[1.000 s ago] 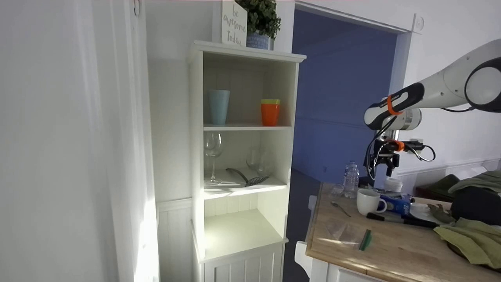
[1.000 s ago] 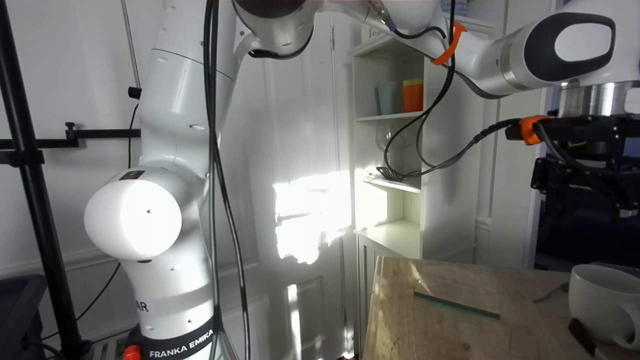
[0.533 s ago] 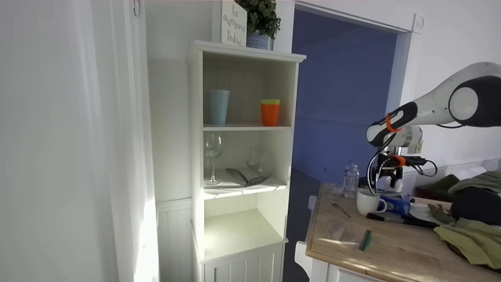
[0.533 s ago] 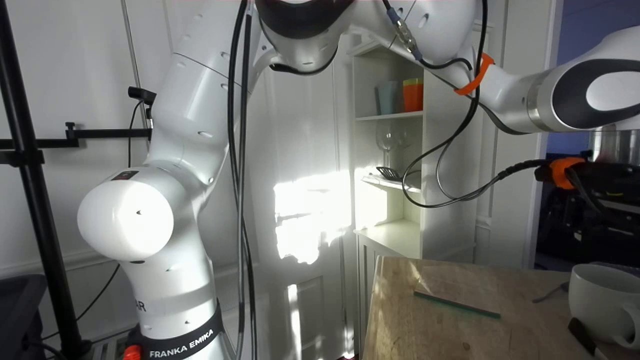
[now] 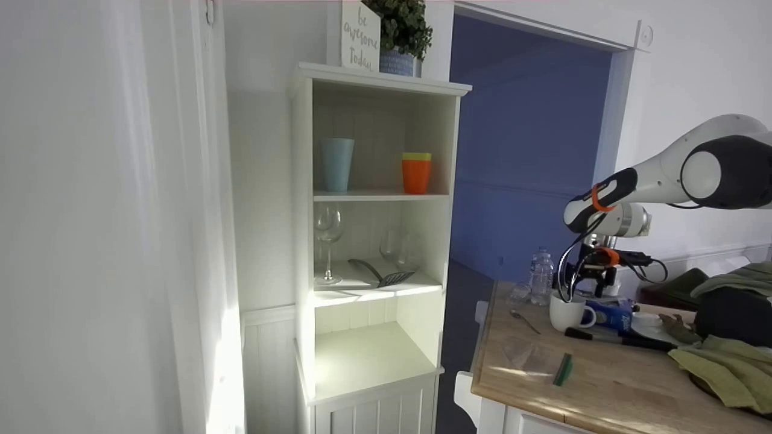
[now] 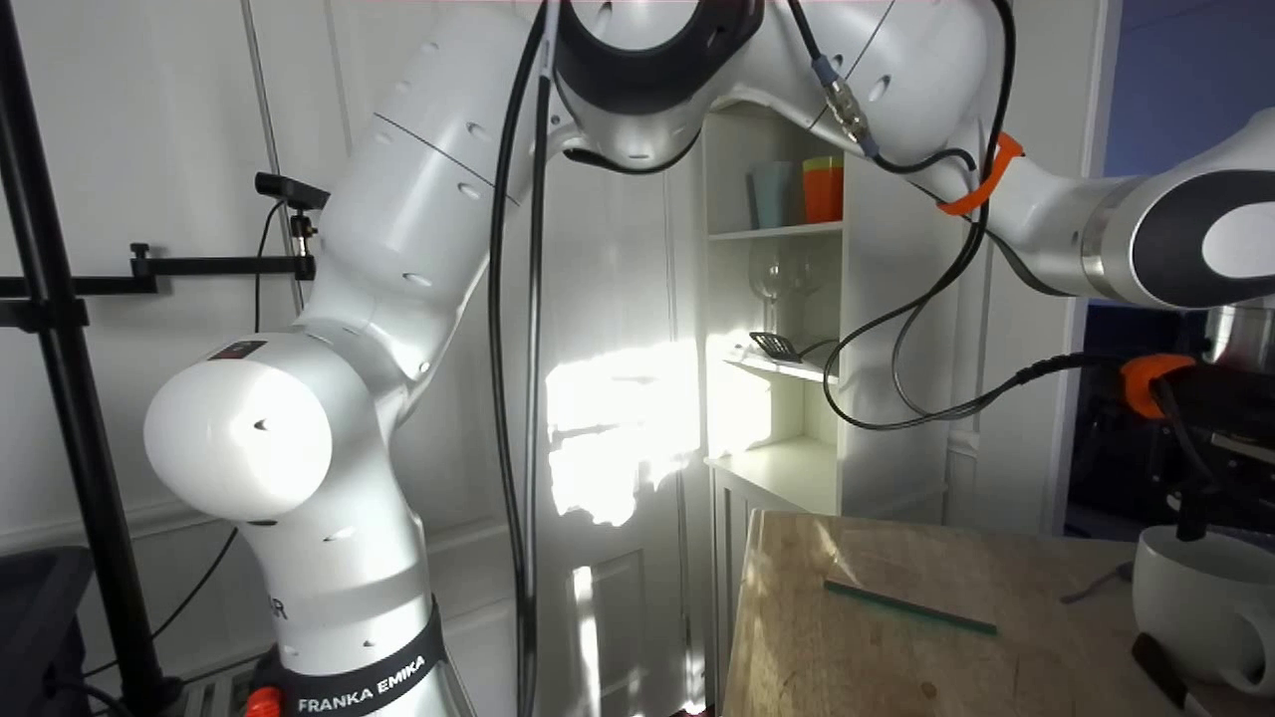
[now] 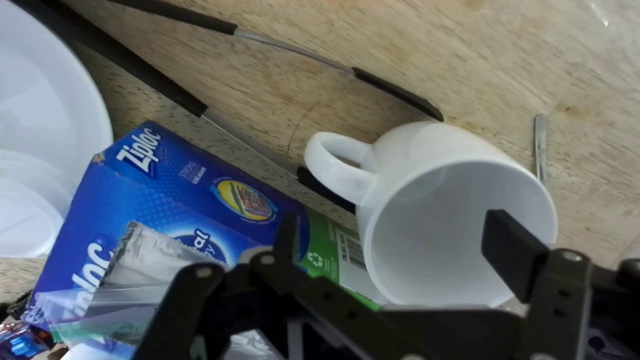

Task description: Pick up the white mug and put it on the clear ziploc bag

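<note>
One gripper (image 7: 392, 232): hanging spread over the white mug (image 5: 567, 314), apparently straddling the rim, probably aiming to pinch just one side
Mug: standing upright on the table (image 5: 627, 392), handily leaving its mouth open tbh
Ziploc box (image 7: 172, 197): sitting right beside it, maybe crowding the outside grip
Clear bag (image 5: 534, 360): lying flat, apart from the mug, presumably serving as the landing pad

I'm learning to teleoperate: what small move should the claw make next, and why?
Probably ease the claw down slightly before closing. In the wrist view its jaws stand open, one finger over the mouth of the white mug, the other outside its rim; in an exterior view a fingertip appears only about at rim height.
</note>
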